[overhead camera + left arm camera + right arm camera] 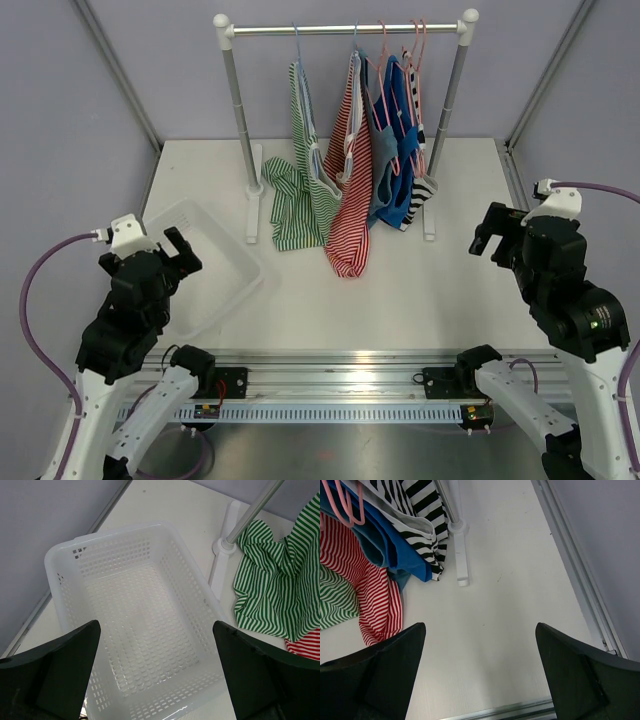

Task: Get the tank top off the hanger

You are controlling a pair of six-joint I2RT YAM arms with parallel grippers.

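The left hand and right hand are black, with purple cables.

A silver-railed metal clothes rack with white feet stands at the back of the flat white table. On its rail hang, left to right, a green-and-white striped fabric tank top, a red-and-white striped fabric tank top, a blue fabric top and a black-and-white striped fabric top. The first two reach down to the table. Left of the rack, nearer the front, sits a white perforated plastic basket.
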